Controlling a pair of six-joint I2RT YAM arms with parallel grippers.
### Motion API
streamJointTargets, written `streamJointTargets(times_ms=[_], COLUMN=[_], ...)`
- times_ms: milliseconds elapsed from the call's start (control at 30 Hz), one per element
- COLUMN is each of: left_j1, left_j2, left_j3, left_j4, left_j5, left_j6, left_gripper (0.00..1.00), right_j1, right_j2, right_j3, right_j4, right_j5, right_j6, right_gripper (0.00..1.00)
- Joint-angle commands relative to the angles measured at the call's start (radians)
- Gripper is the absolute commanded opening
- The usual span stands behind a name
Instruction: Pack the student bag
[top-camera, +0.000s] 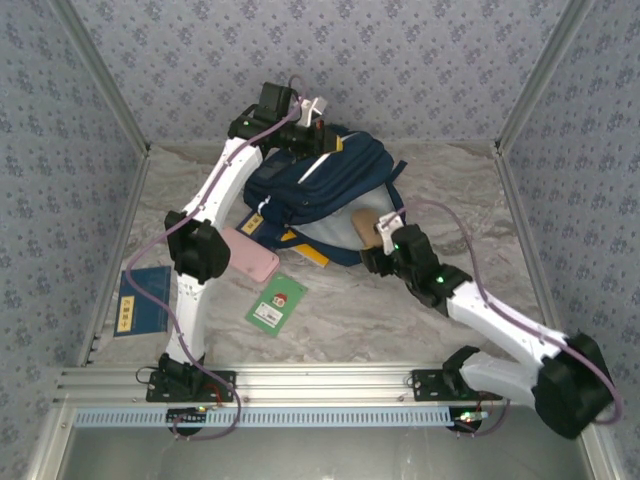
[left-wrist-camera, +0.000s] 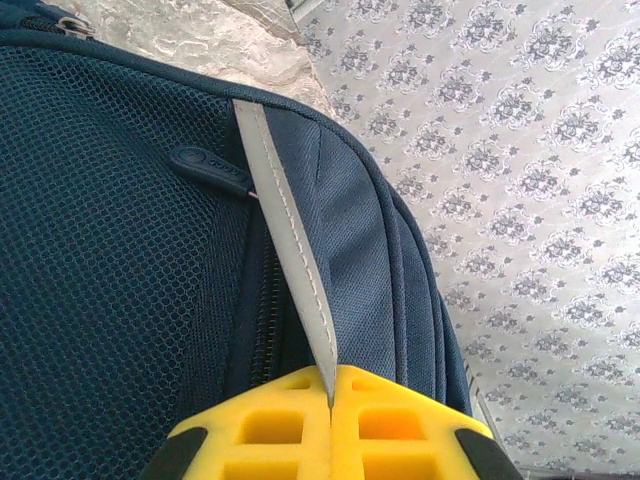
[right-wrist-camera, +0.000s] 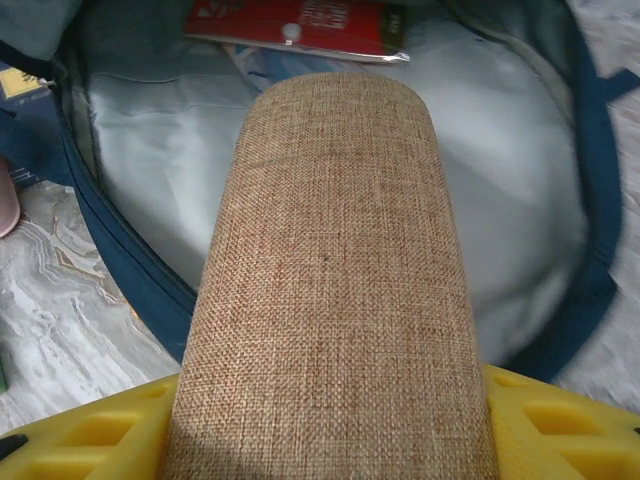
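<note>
Woven tan cylindrical pouch (right-wrist-camera: 330, 280) clamped in right gripper (right-wrist-camera: 325, 425); left gripper (left-wrist-camera: 330, 420) pinches grey stripe (left-wrist-camera: 285, 230) on student bag (left-wrist-camera: 110, 250)

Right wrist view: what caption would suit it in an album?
Right pincer holds a tan woven case pointing into the open student bag, red packet inside.

bright, even overhead light, faint soft shadows; right wrist view's edges blurred.

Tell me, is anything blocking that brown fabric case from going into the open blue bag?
Nothing visible does. The student bag gapes open right ahead of the fabric case; a red packet lies far back inside, leaving bare pale lining in front.
</note>
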Motion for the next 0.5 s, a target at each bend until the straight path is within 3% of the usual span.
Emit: streamJointTargets(times_ms=[0, 200, 467], left_j1=[-0.006, -0.011, -0.022], left_j2=[-0.079, -0.095, -0.1], left_j3=[0.056, 0.043, 0.037], left_j4=[0.093, 0.117, 0.163], left_j5=[0.101, 0.116, 0.122], left_j6=[-0.004, -0.026, -0.074], left_gripper=[0.0, 0.0, 0.0], right_j1=[0.0, 0.01, 0.062], right_j2=[0.134, 0.403, 0.684], right_j3=[0.1, 0.263, 0.407], right_j4=[0.101, 0.17, 0.403], right_j5=[-0.087, -0.114, -0.111], right_j6=[-0.114, -0.134, -0.133], right_gripper=[0.28, 0.3, 0.34])
